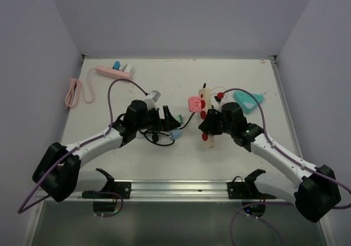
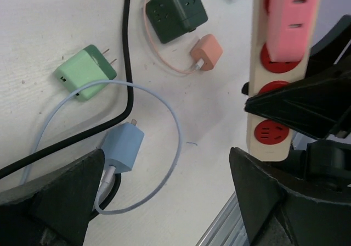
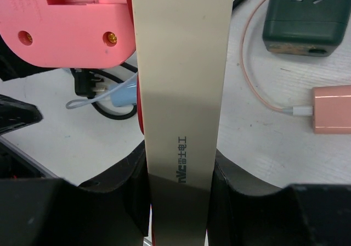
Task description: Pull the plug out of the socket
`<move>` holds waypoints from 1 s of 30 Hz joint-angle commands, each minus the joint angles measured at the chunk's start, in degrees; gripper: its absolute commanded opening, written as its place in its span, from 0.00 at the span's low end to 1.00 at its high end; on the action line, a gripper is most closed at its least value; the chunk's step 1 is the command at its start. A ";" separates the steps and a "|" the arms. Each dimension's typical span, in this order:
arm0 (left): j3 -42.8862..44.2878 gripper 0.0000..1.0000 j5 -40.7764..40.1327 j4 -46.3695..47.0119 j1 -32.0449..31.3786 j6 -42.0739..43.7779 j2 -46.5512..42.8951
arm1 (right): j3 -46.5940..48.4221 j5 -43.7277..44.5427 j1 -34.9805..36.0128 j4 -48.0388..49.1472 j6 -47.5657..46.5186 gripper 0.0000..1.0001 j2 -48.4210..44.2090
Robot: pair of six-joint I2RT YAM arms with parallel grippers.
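1. Right gripper (image 3: 181, 188) is pressed together on the near end of the beige strip (image 3: 181, 65), one finger on each long side.
2. The strip stands on its edge, with its red sockets turned toward the left arm. I cannot tell if it touches the table (image 1: 164, 76).
3. A pink plug (image 2: 293, 15) sits on the strip at its far part, over the sockets there.
4. Left gripper (image 2: 164, 202) is spread wide and nothing is between its fingers. It hangs over the table just beside the strip.
5. A blue plug (image 2: 122, 147) lies flat on the table under the left gripper, near its left finger and apart from the strip. Its pins point away from the gripper and are in no socket.
6. A light blue cable (image 2: 175, 130) makes a loop from the blue plug across the table.
7. A black cable (image 2: 129, 65) passes just beside the blue plug.
8. Beyond it lies a green plug (image 2: 82, 73), pins free.
9. Farther away are a dark green cube (image 2: 175, 10) and an orange plug (image 2: 207, 52), joined by a thin pink wire.
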 commanded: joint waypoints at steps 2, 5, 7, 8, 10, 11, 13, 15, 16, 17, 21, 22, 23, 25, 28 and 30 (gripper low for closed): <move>3.14 1.00 -2.93 -5.28 0.03 0.63 -7.93 | 4.82 -0.66 2.99 5.76 -1.72 0.00 0.86; 5.34 1.00 -5.74 -6.70 0.03 -1.20 -11.36 | 5.62 1.27 5.80 6.11 -1.81 0.00 1.83; 6.65 1.00 -6.80 -6.09 0.03 -2.44 -12.86 | 6.06 2.24 7.20 6.99 -0.84 0.00 2.35; 7.27 1.00 -7.94 -6.00 0.03 -3.05 -13.04 | 6.14 2.33 8.34 7.52 -0.49 0.00 2.70; 9.37 0.99 -8.82 -6.44 0.03 -4.02 -12.08 | 6.41 2.24 9.75 9.19 0.74 0.00 3.23; 10.00 0.99 -8.83 -6.96 0.03 -4.20 -11.29 | 6.58 2.24 10.19 9.63 1.09 0.00 3.84; 11.31 0.98 -7.96 -6.79 0.03 -4.72 -9.18 | 7.29 2.42 11.42 10.25 1.18 0.00 4.37; 11.59 0.96 -6.81 -5.31 0.03 -5.78 -7.51 | 8.16 2.59 12.04 10.16 1.27 0.00 5.52; 11.59 0.94 -6.02 -4.78 0.03 -6.04 -7.15 | 8.43 3.03 12.92 10.16 1.27 0.00 5.69; 11.59 0.93 -5.84 -3.81 0.03 -6.48 -6.71 | 8.69 3.38 13.36 10.25 1.18 0.00 5.87; 11.67 0.87 -5.75 -2.84 -0.06 -7.01 -5.04 | 9.57 4.00 14.68 10.25 1.09 0.00 6.40; 11.85 0.83 -5.32 -2.84 -0.06 -7.10 -4.69 | 9.57 4.09 14.94 10.25 1.18 0.00 6.40; 11.85 0.81 -5.14 -2.58 -0.15 -7.10 -4.60 | 9.57 4.35 15.12 10.25 1.18 0.00 6.49; 11.85 0.73 -5.14 -2.48 -0.23 -7.19 -4.42 | 9.75 4.44 15.21 9.98 1.18 0.00 6.49; 11.50 0.51 -5.75 -2.48 -0.32 -6.58 -4.51 | 10.19 4.27 15.47 9.54 0.92 0.00 6.83; 11.15 0.37 -5.93 -2.57 -0.41 -6.22 -4.69 | 10.54 4.27 15.74 9.19 0.83 0.00 6.92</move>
